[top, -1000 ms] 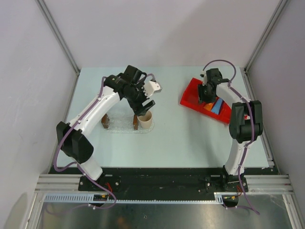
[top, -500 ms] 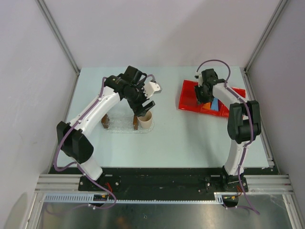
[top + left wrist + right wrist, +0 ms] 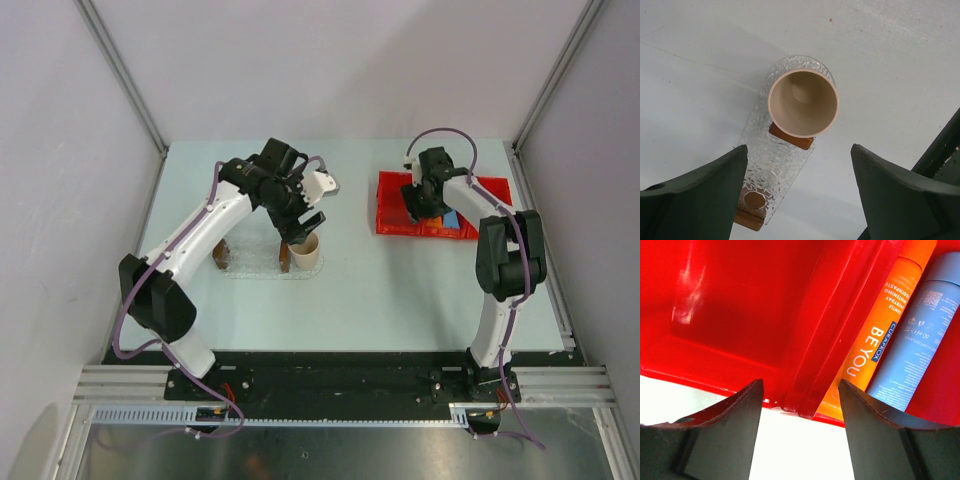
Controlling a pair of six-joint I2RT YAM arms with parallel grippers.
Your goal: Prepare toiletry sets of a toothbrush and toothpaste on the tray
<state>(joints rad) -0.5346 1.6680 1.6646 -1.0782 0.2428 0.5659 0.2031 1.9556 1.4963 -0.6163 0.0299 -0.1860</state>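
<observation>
Two toothpaste tubes lie side by side in a red divided bin [image 3: 730,305]: one orange [image 3: 880,335], one blue [image 3: 920,335]. My right gripper [image 3: 800,383] hovers open over the bin's near rim, in line with the divider, holding nothing. In the top view it is at the bin's left half [image 3: 420,200]. The clear bumpy tray [image 3: 772,155] rests on the table with brown blocks [image 3: 791,138] showing under it and a beige cup [image 3: 802,102] at its far end. My left gripper [image 3: 797,192] hangs wide open above the tray, empty. The toothbrush is out of view.
The red bin [image 3: 400,215] sits at the back right of the pale table, square to its edges. The cup [image 3: 305,252] and tray [image 3: 250,264] are left of centre. Grey walls and metal frame rails close in both sides.
The red bin has swung from a tilted position to lie square on the table and shifted slightly left. My right gripper turned a little and opened wider. The left arm stayed still.
</observation>
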